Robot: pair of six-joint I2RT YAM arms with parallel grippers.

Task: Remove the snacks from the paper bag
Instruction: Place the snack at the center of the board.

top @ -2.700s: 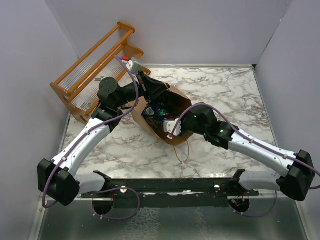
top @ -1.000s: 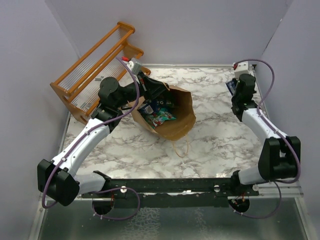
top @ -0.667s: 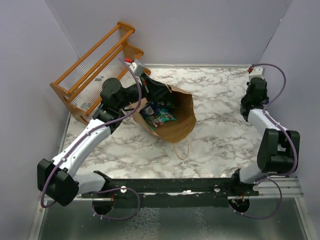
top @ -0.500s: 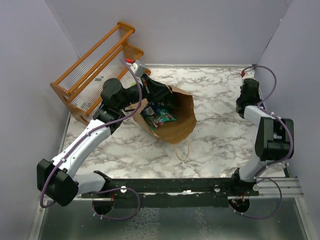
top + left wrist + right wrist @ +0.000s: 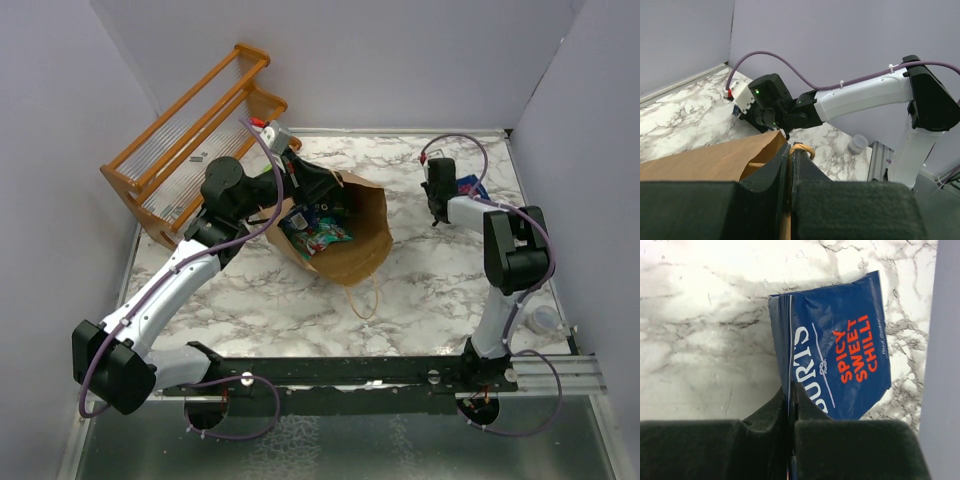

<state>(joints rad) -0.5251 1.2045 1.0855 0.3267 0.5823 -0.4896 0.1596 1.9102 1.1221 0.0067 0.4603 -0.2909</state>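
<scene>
The brown paper bag (image 5: 355,245) lies tilted open on the marble table, with teal-green and red-pink snacks (image 5: 318,232) showing inside. My left gripper (image 5: 330,190) is shut on the bag's far rim and its twisted handle (image 5: 802,149), holding the mouth open. My right gripper (image 5: 452,190) is at the far right, shut on the edge of a dark blue snack packet (image 5: 471,187). The right wrist view shows the jaws pinching that packet (image 5: 840,365) just over the table. The second handle (image 5: 365,300) trails on the table in front of the bag.
An orange wooden rack (image 5: 185,145) stands at the far left against the wall. A small white cup (image 5: 545,318) sits at the near right by the rail. Grey walls close in the back and both sides.
My right gripper left the bag with the dark blue packet, swung to the far right corner, then moved left along the back. The left gripper kept hold of the bag's rim.
</scene>
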